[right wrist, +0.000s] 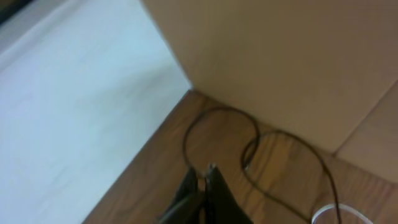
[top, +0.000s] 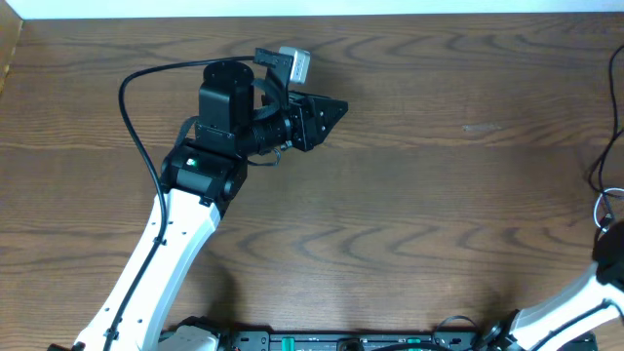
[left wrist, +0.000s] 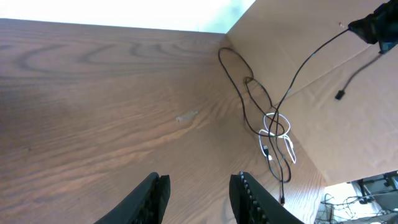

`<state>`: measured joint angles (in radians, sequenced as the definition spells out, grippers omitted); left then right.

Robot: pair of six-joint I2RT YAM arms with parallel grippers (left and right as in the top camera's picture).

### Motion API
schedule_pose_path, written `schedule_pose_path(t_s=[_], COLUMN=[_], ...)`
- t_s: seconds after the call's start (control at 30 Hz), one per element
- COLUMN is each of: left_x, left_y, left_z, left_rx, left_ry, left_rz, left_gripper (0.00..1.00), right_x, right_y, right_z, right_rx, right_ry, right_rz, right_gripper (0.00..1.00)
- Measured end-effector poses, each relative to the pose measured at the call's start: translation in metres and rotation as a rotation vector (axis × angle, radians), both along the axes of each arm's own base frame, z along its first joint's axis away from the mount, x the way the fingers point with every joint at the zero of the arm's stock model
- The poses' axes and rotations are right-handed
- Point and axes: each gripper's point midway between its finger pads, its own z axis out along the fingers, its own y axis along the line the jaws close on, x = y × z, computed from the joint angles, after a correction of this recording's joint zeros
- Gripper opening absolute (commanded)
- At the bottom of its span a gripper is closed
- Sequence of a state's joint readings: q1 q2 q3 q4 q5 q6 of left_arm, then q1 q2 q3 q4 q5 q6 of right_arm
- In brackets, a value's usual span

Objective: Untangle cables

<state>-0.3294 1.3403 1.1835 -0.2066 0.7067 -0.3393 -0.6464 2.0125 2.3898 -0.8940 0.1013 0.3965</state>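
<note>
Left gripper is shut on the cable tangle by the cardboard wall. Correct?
Not quite. The left gripper is open and holds nothing, hovering over the table apart from the cables. The tangle does lie by the cardboard wall. The left wrist view shows this.

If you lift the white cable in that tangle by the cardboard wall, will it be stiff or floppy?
Probably floppy: the white cable lies in loose loops. It likely drags the black cables along, since they cross through it. Thin, so probably light.
</note>
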Motion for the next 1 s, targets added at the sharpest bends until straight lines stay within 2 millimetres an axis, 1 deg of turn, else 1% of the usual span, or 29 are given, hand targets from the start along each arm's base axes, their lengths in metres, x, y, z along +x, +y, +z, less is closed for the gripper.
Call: schedule_pose_path(t_s=[0.13, 0.2, 0.27, 0.33, 0.4, 0.47, 0.5, 0.6, 0.67, 0.7, 0.73, 0.8, 0.87, 0.93, 0.97, 1.0], left_x=[-0.001, -0.002, -0.002, -0.002, -0.002, -0.002, -0.002, -0.002, -0.002, -0.002, -0.002, -0.003, -0.003, -0.003, -0.003, -0.003], left_y=[0.000, 0.001, 0.001, 0.001, 0.001, 0.001, 0.001, 0.001, 0.001, 0.001, 0.001, 0.001, 0.001, 0.001, 0.001, 0.001], left_z=[-0.003, -0.004, -0.005, -0.005, -0.005, -0.005, -0.005, -0.006, -0.006, -0.006, -0.006, -0.006, -0.006, -0.007, -0.007, -0.007], left_rx=[0.005, 0.007, 0.008, 0.008, 0.009, 0.009, 0.009, 0.009, 0.009, 0.010, 0.010, 0.010, 0.010, 0.011, 0.011, 0.012], left_ry=[0.013, 0.022, 0.023, 0.024, 0.025, 0.025, 0.025, 0.027, 0.027, 0.028, 0.028, 0.029, 0.029, 0.033, 0.033, 0.035], left_rz=[0.000, 0.000, 0.000, 0.000, 0.000, 0.000, 0.000, 0.000, 0.000, 0.000, 0.000, 0.000, 0.000, 0.000, 0.000, 0.000], left_gripper=[0.37, 0.37, 0.37, 0.37, 0.37, 0.37, 0.37, 0.37, 0.37, 0.37, 0.37, 0.37, 0.37, 0.37, 0.37, 0.37], right_x=[-0.002, -0.002, -0.002, -0.002, -0.001, 0.001, 0.003, 0.003, 0.000, -0.003, -0.005, -0.009, -0.015, -0.022, -0.025, -0.030], right_y=[-0.034, -0.047, -0.058, -0.065, -0.066, -0.064, -0.063, -0.057, -0.054, -0.054, -0.054, -0.058, -0.062, -0.066, -0.066, -0.066], right_z=[-0.022, -0.025, -0.017, -0.001, 0.008, 0.011, 0.011, 0.000, -0.013, -0.025, -0.031, -0.057, -0.090, -0.139, -0.158, -0.182], right_rx=[0.042, 0.068, 0.079, 0.082, 0.079, 0.072, 0.069, 0.035, 0.032, 0.040, 0.048, 0.081, 0.130, 0.203, 0.234, 0.271], right_ry=[0.011, -0.029, -0.105, -0.189, -0.225, -0.231, -0.226, -0.137, -0.066, -0.021, 0.003, 0.072, 0.157, 0.271, 0.317, 0.370], right_rz=[-0.036, -0.038, -0.029, -0.019, -0.012, -0.008, -0.007, -0.032, -0.065, -0.087, -0.096, -0.128, -0.153, -0.177, -0.183, -0.190], right_gripper=[0.01, 0.01, 0.01, 0.01, 0.01, 0.01, 0.01, 0.01, 0.01, 0.01, 0.01, 0.01, 0.01, 0.01, 0.01, 0.15])
